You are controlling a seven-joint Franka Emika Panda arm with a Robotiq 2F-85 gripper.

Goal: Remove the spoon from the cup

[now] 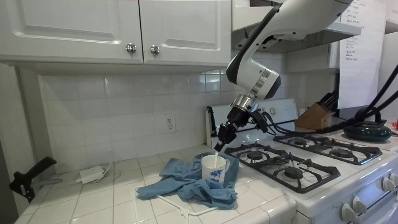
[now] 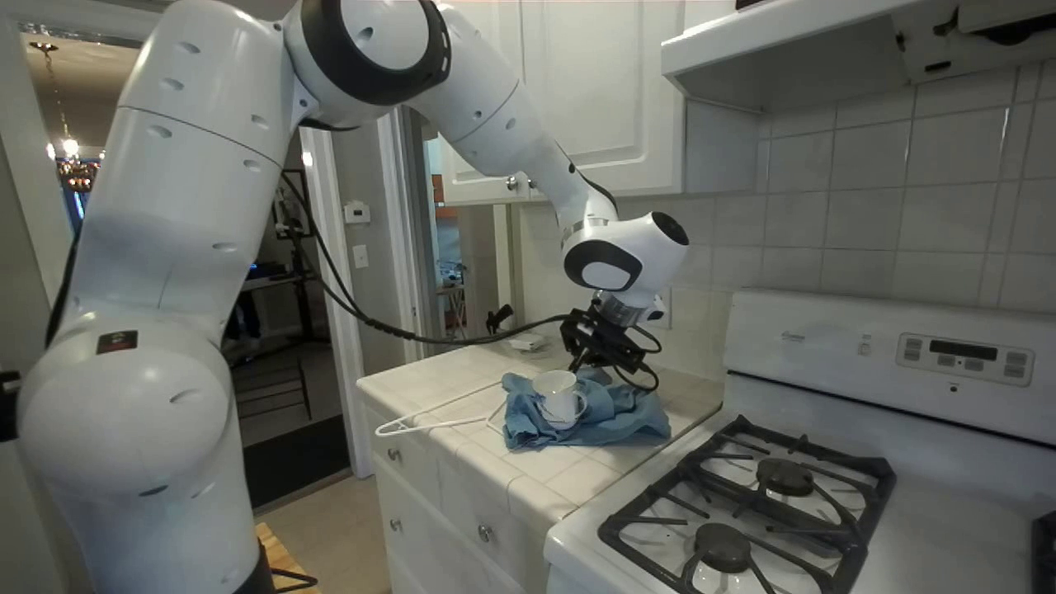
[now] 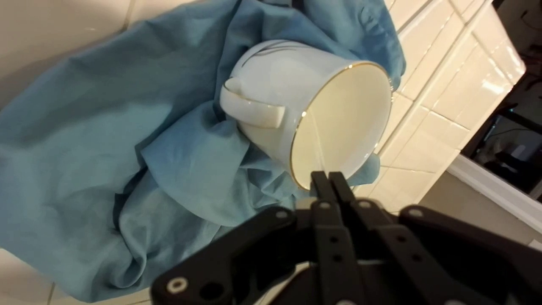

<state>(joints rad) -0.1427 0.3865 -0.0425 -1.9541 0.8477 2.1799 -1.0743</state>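
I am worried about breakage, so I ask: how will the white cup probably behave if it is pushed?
The cup may wobble, as it stands among the folds of the blue cloth. It is probably stiff and fragile, since it looks like glossy, gold-rimmed china. Since the spoon reaches from inside it to the gripper, a sideways pull might topple it.

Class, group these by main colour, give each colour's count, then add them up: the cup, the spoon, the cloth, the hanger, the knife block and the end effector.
White: 3 (cup, spoon, hanger)
Blue: 1 (cloth)
Brown: 1 (knife block)
Black: 1 (end effector)
Total: 6
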